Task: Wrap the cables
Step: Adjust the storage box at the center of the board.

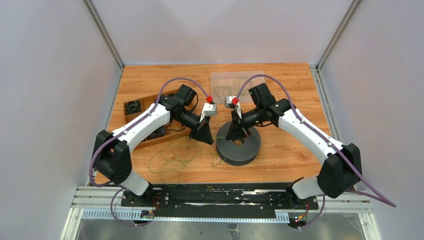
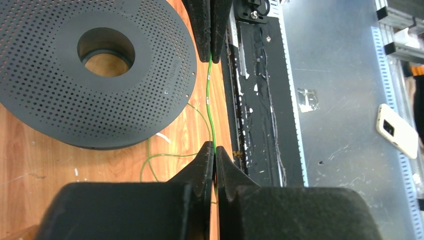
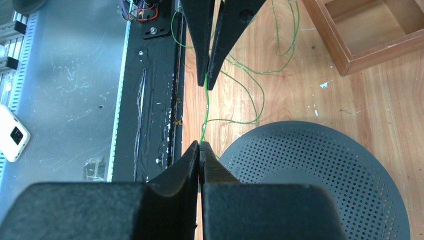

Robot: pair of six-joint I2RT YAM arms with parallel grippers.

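Observation:
A thin green cable point(image 2: 209, 100) stretches in a short, nearly taut span between my two grippers, just above the left edge of the black perforated spool point(image 1: 238, 145). My left gripper point(image 2: 215, 150) is shut on one end of that span. My right gripper point(image 3: 200, 145) is shut on the other end, above the spool point(image 3: 320, 170). From above, the left gripper point(image 1: 202, 135) and the right gripper point(image 1: 236, 132) face each other closely. The remaining cable lies in loose loops point(image 1: 175, 155) on the wood near the left arm.
A wooden compartment box point(image 1: 145, 107) with black cord bundles sits at the left. A clear bag point(image 1: 232, 82) holding more green wire lies at the back. The black base rail point(image 1: 215, 195) runs along the near edge. A white device point(image 2: 397, 130) lies on the metal beyond it.

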